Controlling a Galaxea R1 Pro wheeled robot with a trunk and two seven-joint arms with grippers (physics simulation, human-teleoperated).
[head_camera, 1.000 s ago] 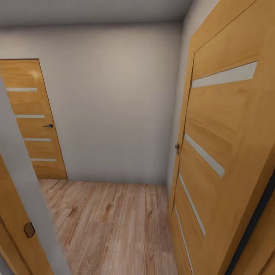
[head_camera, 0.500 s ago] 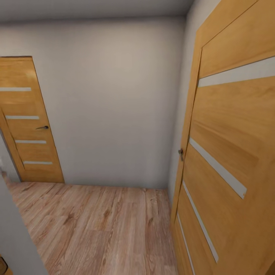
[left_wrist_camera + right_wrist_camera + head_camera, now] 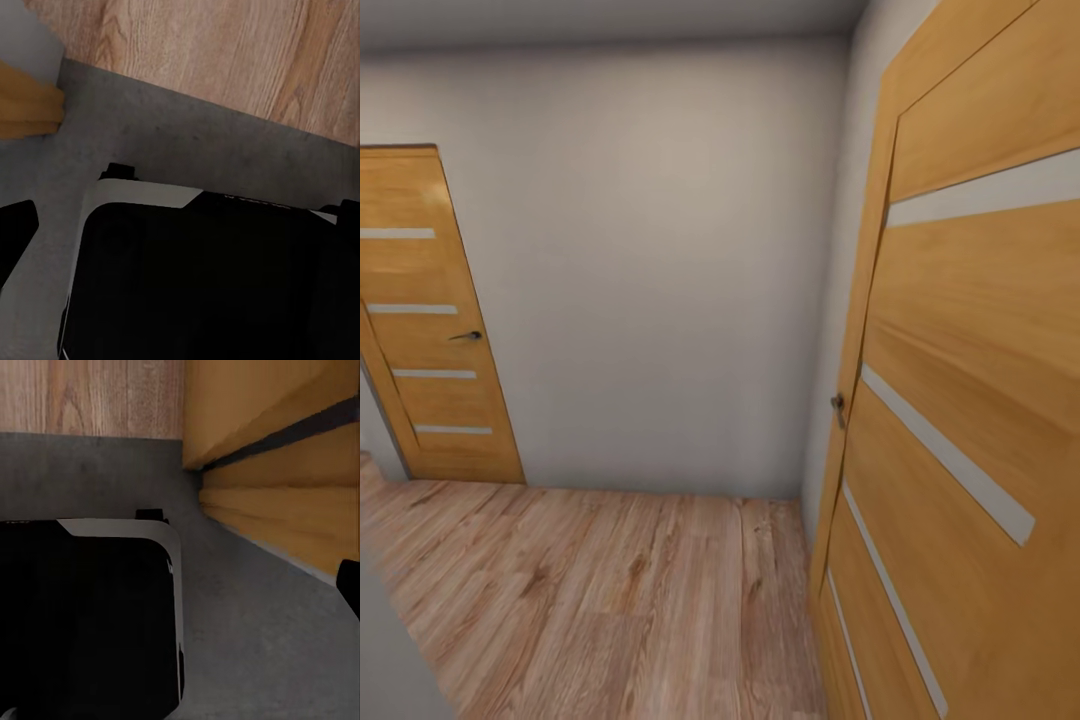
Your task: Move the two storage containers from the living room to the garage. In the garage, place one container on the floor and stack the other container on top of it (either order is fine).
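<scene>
Of the left gripper both black finger tips show at opposite edges of the wrist view, so it is wide open. The robot base (image 3: pixel 202 277) (black with pale trim) stands on grey concrete floor (image 3: pixel 187 142) meeting wood planks (image 3: pixel 610 600). An open door (image 3: pixel 970 420) is beside.

Light wood plank floor (image 3: pixel 620 600) runs to the grey wall, bare of objects. In the wrist views it meets dark grey concrete floor (image 3: pixel 195 150), where the robot's black-and-white base (image 3: pixel 210 285) stands.
</scene>
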